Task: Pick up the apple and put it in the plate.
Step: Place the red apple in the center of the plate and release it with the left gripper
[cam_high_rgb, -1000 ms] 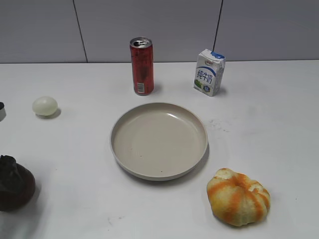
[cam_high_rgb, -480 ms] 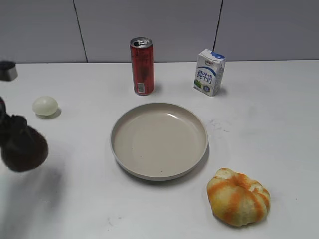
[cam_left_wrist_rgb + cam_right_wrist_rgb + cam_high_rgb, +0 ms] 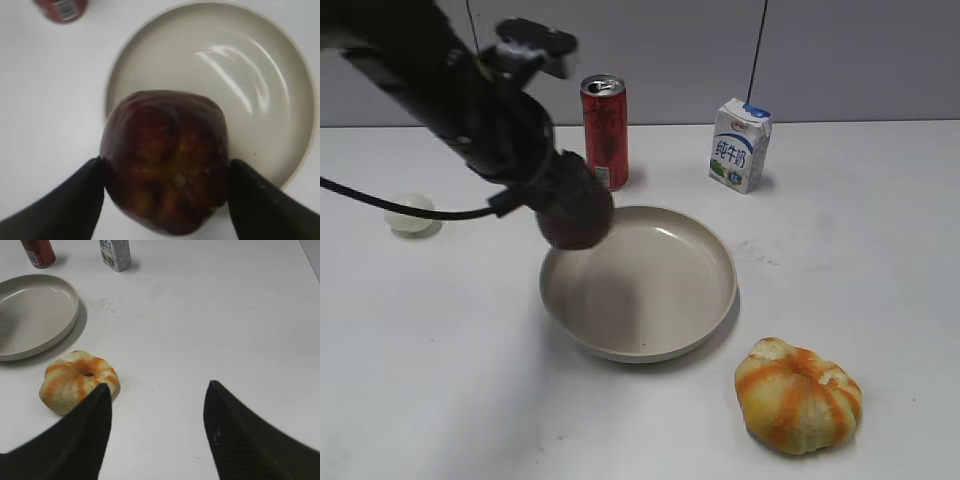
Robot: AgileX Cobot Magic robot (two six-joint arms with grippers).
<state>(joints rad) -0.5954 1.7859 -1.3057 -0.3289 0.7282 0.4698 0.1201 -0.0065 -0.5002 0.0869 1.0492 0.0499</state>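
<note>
My left gripper (image 3: 165,167) is shut on the dark maroon apple (image 3: 167,160), one black finger on each side. In the exterior view the apple (image 3: 575,208) hangs in the air over the left rim of the beige plate (image 3: 670,300). In the left wrist view the plate (image 3: 260,75) lies below and beyond the apple, and it holds nothing. My right gripper (image 3: 157,390) is open and empty over bare table. The plate's edge (image 3: 60,320) shows at the left of the right wrist view.
A red can (image 3: 605,132) and a small milk carton (image 3: 739,145) stand behind the plate. An orange-and-yellow ribbed fruit (image 3: 799,396) lies at the front right, near my right gripper's left finger (image 3: 75,380). A pale egg-like ball (image 3: 408,215) lies at the far left.
My left arm has lifted the apple from the table's front left edge and carried it up and to the right, over the plate's left rim. Other things have not moved.
</note>
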